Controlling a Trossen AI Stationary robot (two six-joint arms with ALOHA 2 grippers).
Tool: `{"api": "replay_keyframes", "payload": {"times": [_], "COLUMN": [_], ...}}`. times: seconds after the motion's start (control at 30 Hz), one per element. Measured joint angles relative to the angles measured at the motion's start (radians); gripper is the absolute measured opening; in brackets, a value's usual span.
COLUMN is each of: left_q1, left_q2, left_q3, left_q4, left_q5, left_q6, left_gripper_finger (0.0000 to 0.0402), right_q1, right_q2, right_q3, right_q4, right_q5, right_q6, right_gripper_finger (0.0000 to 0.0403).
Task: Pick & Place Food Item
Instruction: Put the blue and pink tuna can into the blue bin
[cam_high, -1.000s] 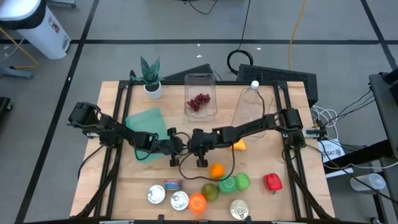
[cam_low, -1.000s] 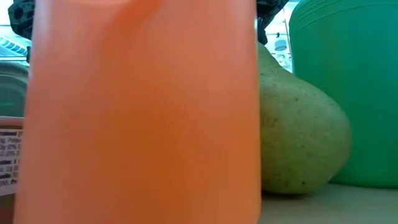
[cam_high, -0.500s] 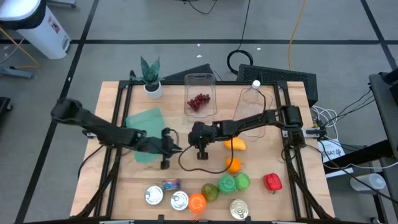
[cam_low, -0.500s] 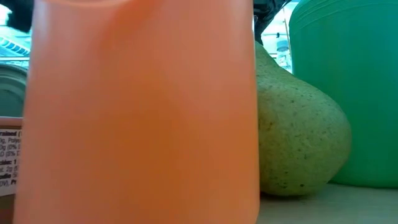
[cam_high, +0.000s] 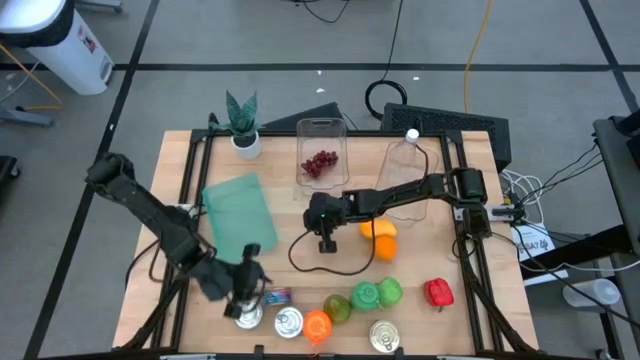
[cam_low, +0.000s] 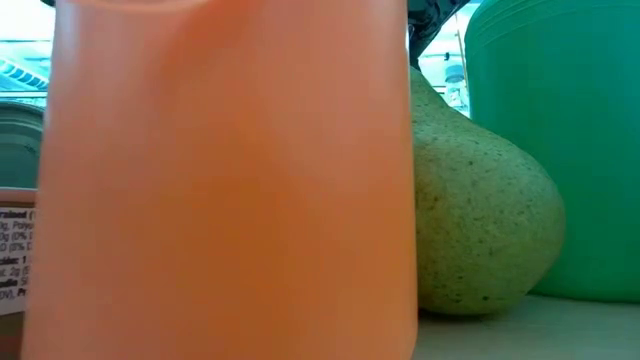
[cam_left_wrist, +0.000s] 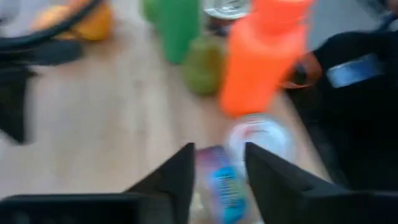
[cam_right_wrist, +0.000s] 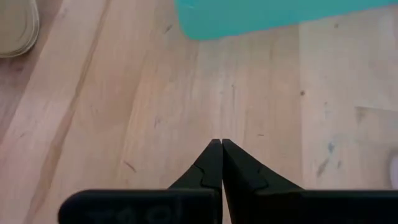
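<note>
Your left hand (cam_high: 249, 296) sits over the front left part of the bench (cam_high: 420, 320), and its fingers (cam_left_wrist: 168, 183) stand a little apart with nothing gripped between them. In the left wrist view a small blue and pink packet (cam_left_wrist: 225, 185) lies on the wood right under the gap between those fingers, and a silver can (cam_left_wrist: 258, 138) stands just past it. Beyond the can you can see an orange bottle (cam_left_wrist: 264, 53), a green pear (cam_left_wrist: 202, 71) and a green bottle (cam_left_wrist: 177, 25), all blurred.

From above, the same packet (cam_high: 276, 296) lies just beside the hand, with two silver cans (cam_high: 288, 322) close by in the front row. The orange bottle (cam_high: 317, 326), the pear (cam_high: 339, 309), a green bottle and a rounded green item (cam_high: 377, 294) follow toward the right, with a third can (cam_high: 384, 337) in front of them and a red pepper (cam_high: 438, 292) farther right.

Your right hand (cam_high: 325, 243) hangs over the middle of the bench with its fingers (cam_right_wrist: 214, 168) pressed together and empty; bare wood and the edge of a teal cloth (cam_right_wrist: 273, 15) lie under it. An orange (cam_high: 385, 248) and a yellow piece of fruit (cam_high: 375, 229) rest just to its right. The teal cloth (cam_high: 238, 215) lies at the left, a clear box of grapes (cam_high: 321, 160) and a clear bottle (cam_high: 405, 165) stand at the back, and a potted plant (cam_high: 243, 125) is in the back left corner.
</note>
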Motion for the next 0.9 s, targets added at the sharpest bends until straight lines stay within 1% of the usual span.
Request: {"api": "replay_keyframes", "payload": {"times": [0.13,0.23,0.27,0.3,0.33,0.4,0.47,0.53,0.6,0.77,0.9], "left_q1": [-0.034,-0.038,-0.038,-0.037,-0.033,-0.023,-0.020,-0.021,-0.025,-0.029,-0.018], "left_q2": [0.068,0.105,0.115,0.125,0.139,0.170,0.193,0.213,0.223,0.251,0.300], "left_q3": [0.047,0.068,0.073,0.077,0.083,0.099,0.111,0.132,0.152,0.200,0.238], "left_q4": [-0.049,-0.046,-0.057,-0.077,-0.101,-0.137,-0.161,-0.166,-0.191,-0.288,-0.358], "left_q5": [0.038,0.034,0.031,0.028,0.022,0.024,0.050,0.065,0.058,0.008,0.014], "left_q6": [-0.105,-0.144,-0.155,-0.168,-0.186,-0.213,-0.224,-0.222,-0.224,-0.267,-0.308], "left_gripper_finger": [0.0268,0.0350,0.0373,0.0386,0.0390,0.0376,0.0361,0.0354,0.0353,0.0370,0.0390], "right_q1": [0.001,0.000,0.000,0.000,0.000,0.000,0.000,0.000,0.000,0.000,0.000], "right_q2": [0.000,0.000,0.000,0.000,0.000,0.000,0.000,0.000,0.000,0.000,0.001], "right_q3": [0.000,0.000,0.000,0.000,0.000,0.000,0.000,-0.003,-0.010,-0.045,-0.076], "right_q4": [-0.016,-0.019,-0.018,-0.018,-0.019,-0.019,-0.019,-0.016,-0.017,0.016,0.041], "right_q5": [-0.001,0.000,0.001,0.001,0.001,0.001,0.001,0.002,0.003,0.003,0.003], "right_q6": [0.000,0.000,0.000,0.000,0.000,0.006,0.007,0.007,0.007,0.016,0.034], "right_gripper_finger": [0.0000,0.0000,0.0000,0.0000,0.0000,0.0000,0.0000,0.0000,0.0000,0.0000,0.0000]}}
